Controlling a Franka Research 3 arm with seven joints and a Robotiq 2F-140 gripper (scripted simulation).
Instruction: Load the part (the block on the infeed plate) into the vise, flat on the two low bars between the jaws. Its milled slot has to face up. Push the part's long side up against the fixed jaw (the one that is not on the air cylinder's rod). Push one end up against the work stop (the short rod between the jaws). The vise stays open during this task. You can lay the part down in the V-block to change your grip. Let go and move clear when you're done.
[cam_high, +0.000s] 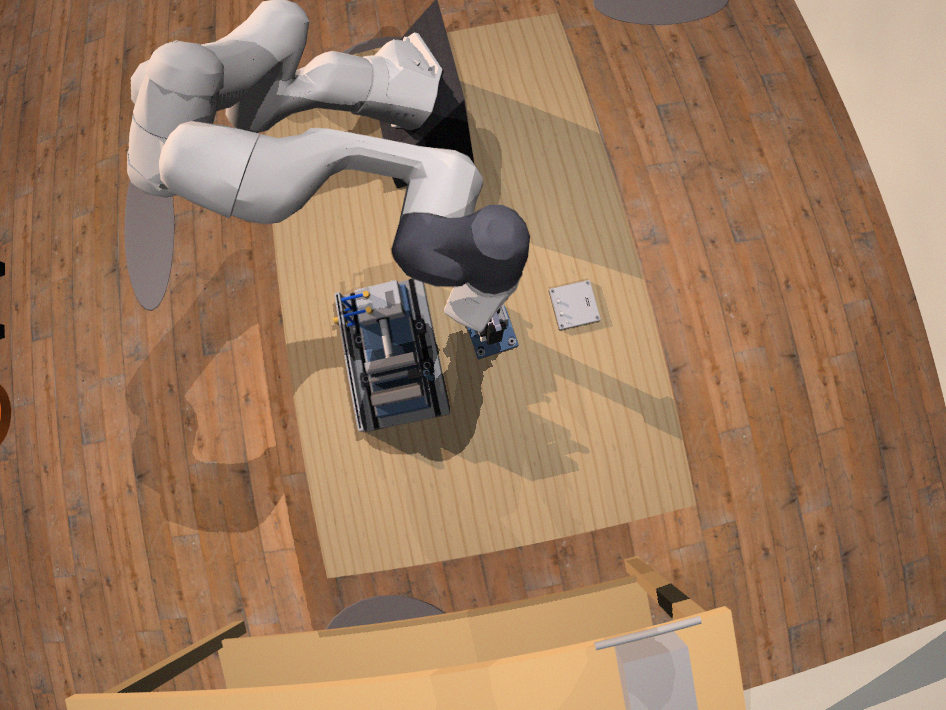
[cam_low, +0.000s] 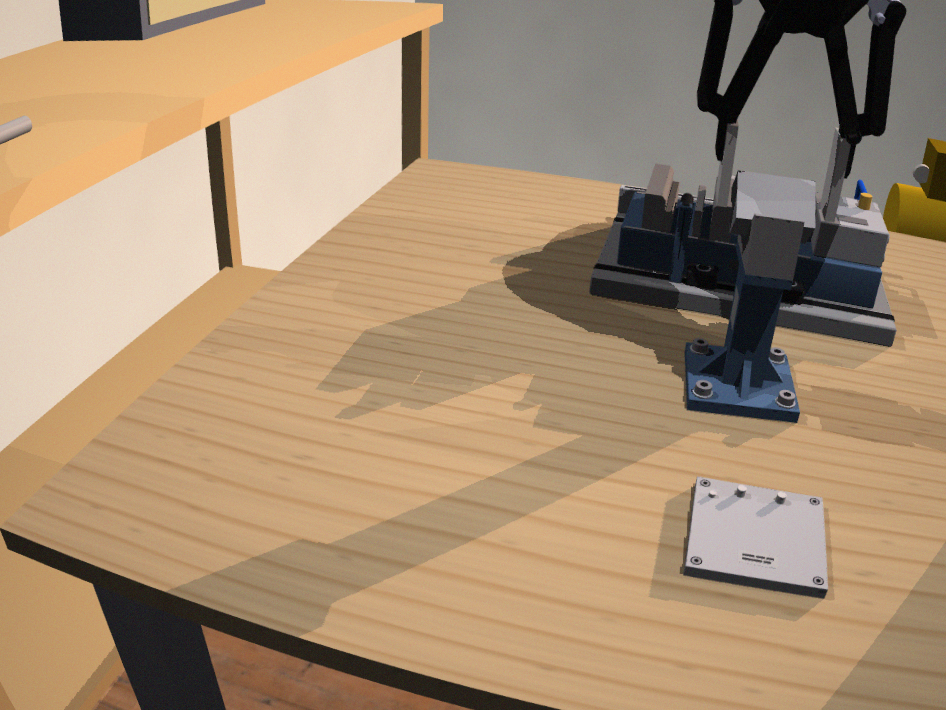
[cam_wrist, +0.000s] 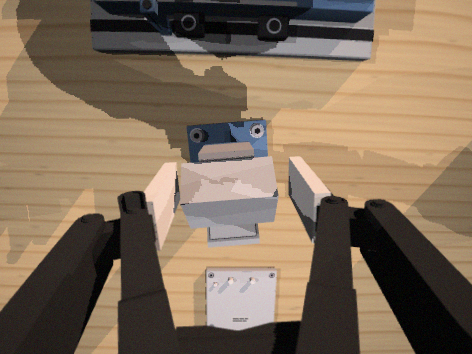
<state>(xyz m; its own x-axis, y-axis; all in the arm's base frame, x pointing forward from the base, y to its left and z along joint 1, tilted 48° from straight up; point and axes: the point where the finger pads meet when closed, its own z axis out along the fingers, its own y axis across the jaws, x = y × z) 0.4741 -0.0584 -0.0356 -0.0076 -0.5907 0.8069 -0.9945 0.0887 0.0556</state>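
The part, a grey block (cam_low: 775, 197) (cam_wrist: 227, 182), lies tilted in the V-block (cam_low: 771, 250) (cam_wrist: 233, 232) on the blue post. No milled slot shows on its visible faces. My gripper (cam_low: 776, 217) (cam_wrist: 233, 178) is open, with one finger beside each end of the part and a gap at both sides in the wrist view. The vise (cam_high: 439, 393) (cam_low: 649, 294) (cam_wrist: 230, 47) stands open beyond the post. Its fixed jaw (cam_high: 395, 394) (cam_low: 657, 191) is opposite the moving jaw (cam_high: 391, 363) on the rod. The work stop and low bars are hard to make out.
The infeed plate (cam_high: 575, 305) (cam_low: 756, 527) (cam_wrist: 240, 300) carries small pins and no part. The post's bolted foot (cam_low: 741, 405) stands between that plate and the vise. Blue fittings (cam_high: 355, 311) stick out near the vise's cylinder end.
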